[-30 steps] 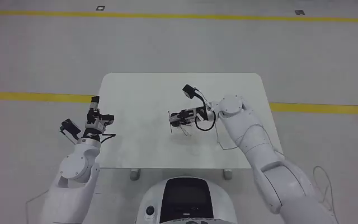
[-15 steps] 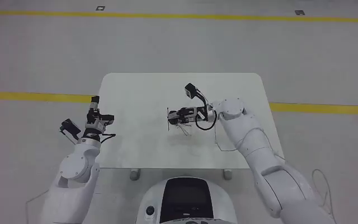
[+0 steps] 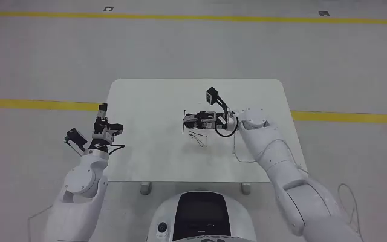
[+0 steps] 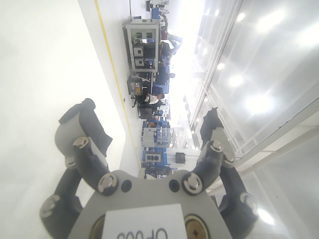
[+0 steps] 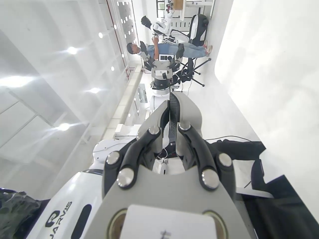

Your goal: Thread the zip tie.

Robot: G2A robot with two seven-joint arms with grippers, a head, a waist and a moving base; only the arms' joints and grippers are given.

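White rectangular table [image 3: 151, 97], top view: the right gripper [image 3: 188, 119] holds a thin black plastic zip tie [image 3: 184, 114] above its middle, the left gripper [image 3: 103, 110] well apart at the left edge. Left wrist view: its fingers [image 4: 84, 125] stand apart, empty. Right wrist view: pads [image 5: 192, 115] clamp the ribbed strip; threading likely needs the empty gripper brought across to steady the tie's free end.

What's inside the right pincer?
A thin black zip tie, clamped in the shut right pincer over the table. Its gripped stretch is covered by the pincer.
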